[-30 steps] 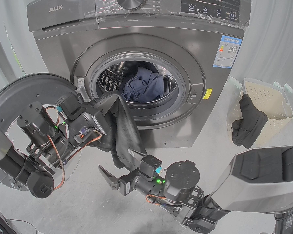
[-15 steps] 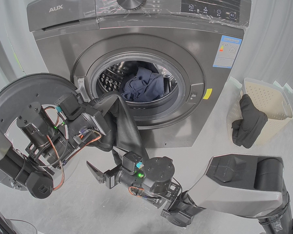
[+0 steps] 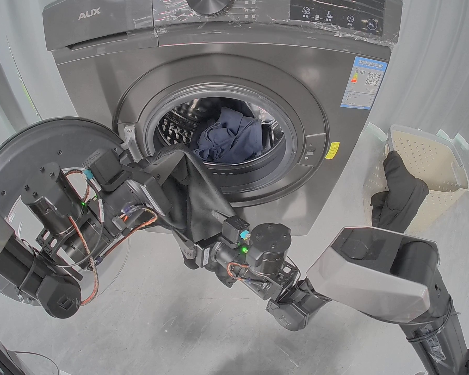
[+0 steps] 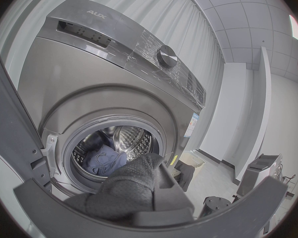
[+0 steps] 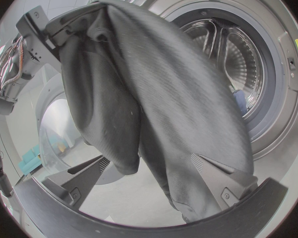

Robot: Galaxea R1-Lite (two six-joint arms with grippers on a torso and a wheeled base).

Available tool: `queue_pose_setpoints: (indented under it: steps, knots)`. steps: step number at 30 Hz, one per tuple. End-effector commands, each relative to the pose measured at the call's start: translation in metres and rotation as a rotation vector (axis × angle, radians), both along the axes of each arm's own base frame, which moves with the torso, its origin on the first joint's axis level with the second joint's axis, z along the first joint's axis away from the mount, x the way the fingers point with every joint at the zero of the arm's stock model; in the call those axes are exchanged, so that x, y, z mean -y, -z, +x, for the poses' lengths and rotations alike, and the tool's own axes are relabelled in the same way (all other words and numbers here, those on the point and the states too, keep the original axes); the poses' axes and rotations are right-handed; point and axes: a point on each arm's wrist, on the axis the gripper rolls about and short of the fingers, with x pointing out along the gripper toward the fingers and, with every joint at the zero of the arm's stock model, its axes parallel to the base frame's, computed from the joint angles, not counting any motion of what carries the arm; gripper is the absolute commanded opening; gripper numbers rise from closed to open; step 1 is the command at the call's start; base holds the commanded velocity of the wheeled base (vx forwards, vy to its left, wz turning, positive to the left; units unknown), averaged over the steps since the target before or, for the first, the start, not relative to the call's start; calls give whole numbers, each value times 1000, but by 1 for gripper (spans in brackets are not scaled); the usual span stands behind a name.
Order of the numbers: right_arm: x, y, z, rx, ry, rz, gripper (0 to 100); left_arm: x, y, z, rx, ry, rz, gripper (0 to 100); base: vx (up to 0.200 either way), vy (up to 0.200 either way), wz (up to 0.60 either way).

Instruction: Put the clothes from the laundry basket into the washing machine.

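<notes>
The grey washing machine (image 3: 307,79) stands with its door (image 3: 41,141) swung open to the left. A blue garment (image 3: 229,136) lies in the drum. My left gripper (image 3: 164,165) is shut on a dark grey garment (image 3: 200,199) at the drum's lower left rim, and the cloth hangs down the machine's front. In the left wrist view the same garment (image 4: 122,189) bunches against one finger (image 4: 170,189). My right gripper (image 5: 152,176) is open below, its fingers (image 5: 86,179) on either side of the hanging cloth (image 5: 175,116). A black garment (image 3: 398,194) drapes over the rim of the cream laundry basket (image 3: 437,157).
The basket stands on the floor to the right of the machine. The open door takes up the space at the left, behind my left arm. Bare grey floor (image 3: 156,329) lies in front of the machine.
My right arm has moved down and toward the machine, bringing its open gripper around the garment's hanging end. The left gripper has barely shifted with the cloth.
</notes>
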Motion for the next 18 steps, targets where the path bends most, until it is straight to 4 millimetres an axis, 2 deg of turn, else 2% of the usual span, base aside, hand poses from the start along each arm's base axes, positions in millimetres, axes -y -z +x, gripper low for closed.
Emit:
queue_pose_setpoints:
  steps: [1,4,5,7,18]
  knots:
    - [16,-3,13,11,46,-11,100,-1,-2,-1,5,-3,-2,0,0,0,0]
    - [21,-5,18,29,69,-21,100,-2,-3,-1,9,-3,-4,0,0,0,0]
    - [33,-4,31,52,113,-46,100,-2,-5,-3,14,-1,-7,0,0,0,0]
    - [37,-3,36,52,129,-54,100,-2,-6,-4,19,2,-8,0,0,0,0]
    - [42,1,45,49,160,-58,100,-2,-6,-4,21,5,-8,0,0,0,0]
